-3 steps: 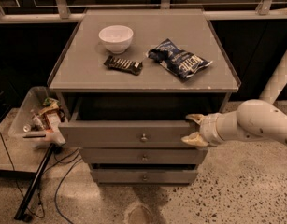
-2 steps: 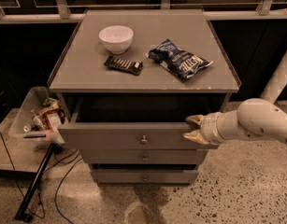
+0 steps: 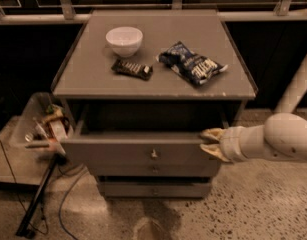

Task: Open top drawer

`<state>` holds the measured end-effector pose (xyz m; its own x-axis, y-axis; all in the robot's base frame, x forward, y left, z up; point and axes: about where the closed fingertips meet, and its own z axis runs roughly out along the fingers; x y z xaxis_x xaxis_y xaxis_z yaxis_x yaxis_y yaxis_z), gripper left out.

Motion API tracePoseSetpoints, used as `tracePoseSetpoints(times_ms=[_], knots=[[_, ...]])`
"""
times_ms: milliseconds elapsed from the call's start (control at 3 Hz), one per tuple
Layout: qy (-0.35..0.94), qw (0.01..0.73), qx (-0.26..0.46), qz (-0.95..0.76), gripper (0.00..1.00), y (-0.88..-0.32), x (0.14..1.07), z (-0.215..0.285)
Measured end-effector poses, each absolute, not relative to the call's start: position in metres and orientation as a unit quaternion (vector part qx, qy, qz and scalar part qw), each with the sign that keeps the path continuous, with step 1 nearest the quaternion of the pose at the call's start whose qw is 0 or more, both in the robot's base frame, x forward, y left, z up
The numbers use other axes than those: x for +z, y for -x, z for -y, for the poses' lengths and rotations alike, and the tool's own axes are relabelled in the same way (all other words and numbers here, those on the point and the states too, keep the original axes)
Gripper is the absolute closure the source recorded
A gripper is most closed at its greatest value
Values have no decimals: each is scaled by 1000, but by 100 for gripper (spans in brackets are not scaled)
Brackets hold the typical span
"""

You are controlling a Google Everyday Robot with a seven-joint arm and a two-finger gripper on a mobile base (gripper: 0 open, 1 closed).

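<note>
Because the gripper (image 3: 206, 142), clamped or not I cannot tell, meets the top drawer's (image 3: 118, 154) right corner, off-centre pulling may jam it.

The scene is dimly lit, with a warm brownish cast. Most light is received from above by the cabinet top (image 3: 93, 79), and the bowl (image 3: 124, 40) is shown brightest. The inside of the top drawer (image 3: 118, 154) and the upper edge of the frame are left in deep shadow. The gripper (image 3: 211, 143), at middle right, is lit pale. A shadow is cast on the floor (image 3: 253, 214) at bottom centre.
</note>
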<state>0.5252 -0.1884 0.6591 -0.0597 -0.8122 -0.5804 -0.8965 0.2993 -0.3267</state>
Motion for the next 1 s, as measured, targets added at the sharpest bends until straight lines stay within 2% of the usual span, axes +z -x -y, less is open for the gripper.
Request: tracePoseSetpoints(times_ms=[333, 1000], knots=[[589, 351, 60, -725, 81, -527, 663, 188], [589, 351, 60, -725, 35, -527, 663, 187]])
